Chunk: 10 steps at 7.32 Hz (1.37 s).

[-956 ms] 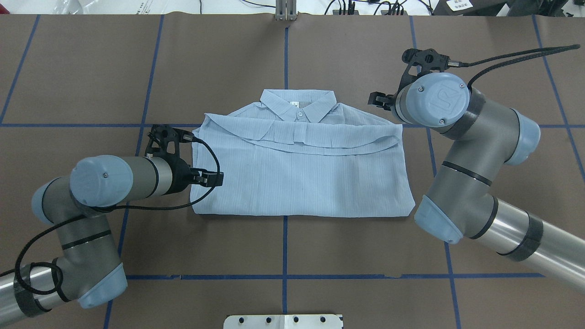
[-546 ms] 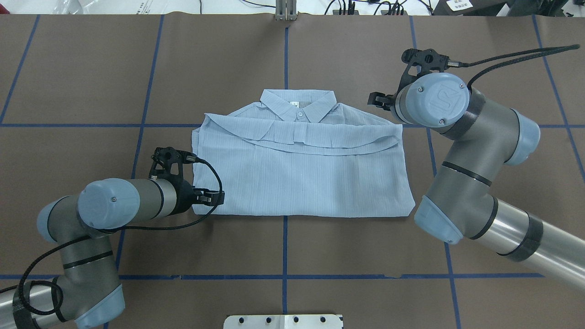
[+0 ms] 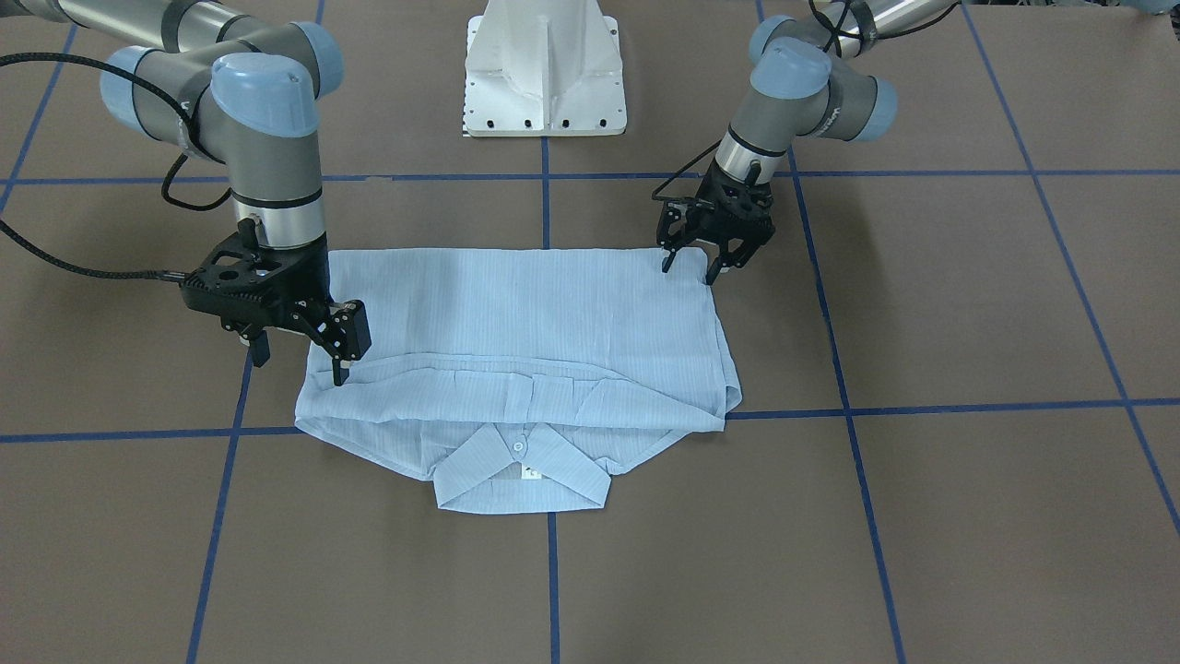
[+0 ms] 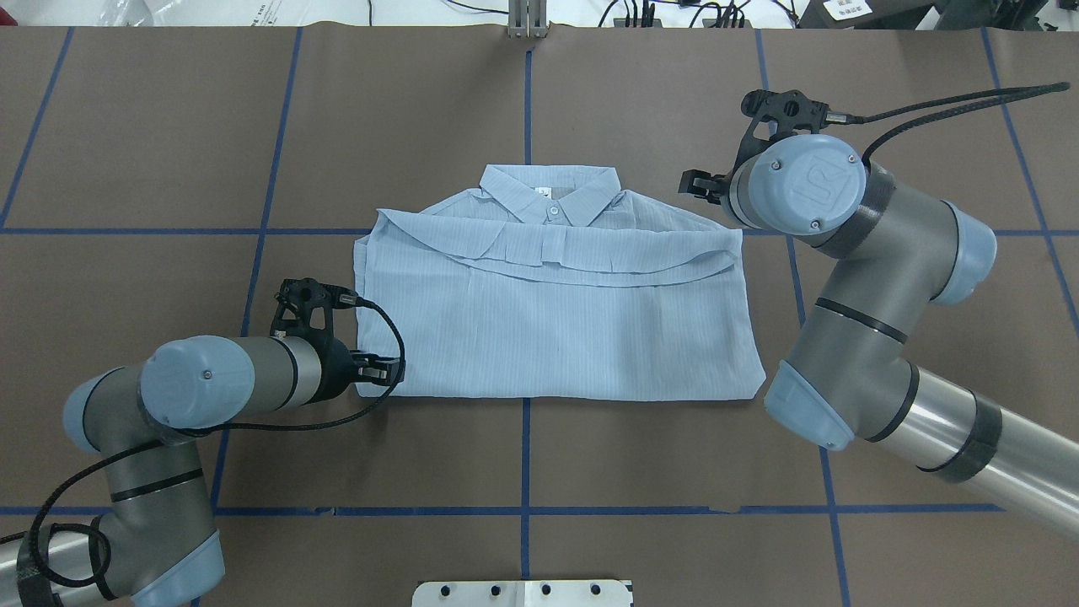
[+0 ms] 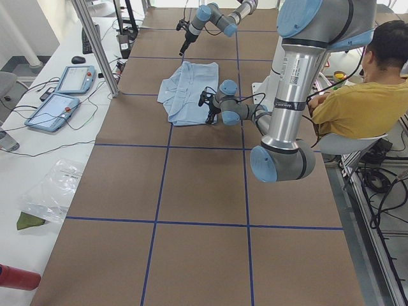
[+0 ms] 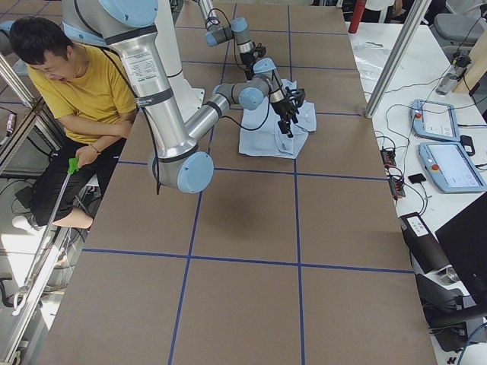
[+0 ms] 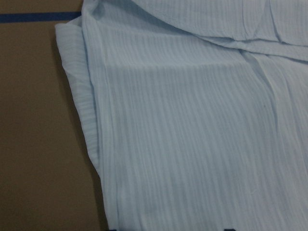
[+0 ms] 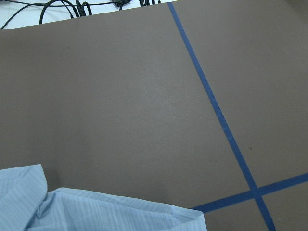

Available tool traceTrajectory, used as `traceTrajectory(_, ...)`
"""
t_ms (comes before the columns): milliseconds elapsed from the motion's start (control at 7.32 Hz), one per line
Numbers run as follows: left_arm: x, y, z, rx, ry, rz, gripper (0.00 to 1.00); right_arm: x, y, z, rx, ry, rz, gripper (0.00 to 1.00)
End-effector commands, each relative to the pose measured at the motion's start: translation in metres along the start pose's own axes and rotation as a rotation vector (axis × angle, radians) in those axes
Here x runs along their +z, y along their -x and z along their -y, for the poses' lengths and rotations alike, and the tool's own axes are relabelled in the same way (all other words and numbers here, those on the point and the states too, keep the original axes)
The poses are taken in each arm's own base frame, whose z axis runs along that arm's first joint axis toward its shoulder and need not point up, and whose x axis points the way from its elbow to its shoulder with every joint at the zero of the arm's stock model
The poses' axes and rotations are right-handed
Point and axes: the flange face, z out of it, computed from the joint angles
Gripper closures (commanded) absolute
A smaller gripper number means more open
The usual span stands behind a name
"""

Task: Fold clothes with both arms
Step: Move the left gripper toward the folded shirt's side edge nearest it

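Shirt [image 4: 548, 329] layers under the parted left gripper [image 3: 689, 270] may split if it pinches only the top ply, the right gripper [image 3: 300, 367] likewise parted.

In the overhead view, the left gripper [image 4: 389, 371] has been moved down the frame along the left edge of the shirt [image 4: 548, 329], from mid-edge to the lower left corner, then drawn slightly leftward. The left arm [image 4: 198, 384] has been swung lower with it.
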Motion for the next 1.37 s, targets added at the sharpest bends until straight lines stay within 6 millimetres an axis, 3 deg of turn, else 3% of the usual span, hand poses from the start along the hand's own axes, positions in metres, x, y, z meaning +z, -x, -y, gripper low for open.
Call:
traceTrajectory(0, -0.003, 0.001, -0.012, -0.01, 0.018, -0.001, 0.41, 0.0, 0.0, 0.0, 0.001, 0.001, 0.0, 0.0)
traceTrajectory(137, -0.017, 0.003, -0.023, -0.005, 0.028, -0.014, 0.55, 0.0, 0.0, 0.0, 0.002, -0.001, 0.0, 0.0)
traceTrajectory(410, -0.022, 0.006, -0.034, -0.017, 0.04, -0.012, 0.91, 0.0, 0.0, 0.0, 0.001, -0.001, 0.0, 0.0)
traceTrajectory(546, -0.021, 0.004, -0.035, -0.016, 0.04, -0.014, 1.0, 0.0, 0.0, 0.0, 0.002, -0.001, 0.0, 0.0)
traceTrajectory(956, -0.023, 0.003, -0.03, -0.01, 0.031, -0.018, 1.0, 0.0, 0.0, 0.0, 0.002, -0.001, 0.0, 0.0)
traceTrajectory(1229, -0.034, 0.04, 0.022, 0.016, -0.033, 0.075, 1.0, 0.0, 0.0, 0.0, 0.004, -0.001, 0.001, 0.0)
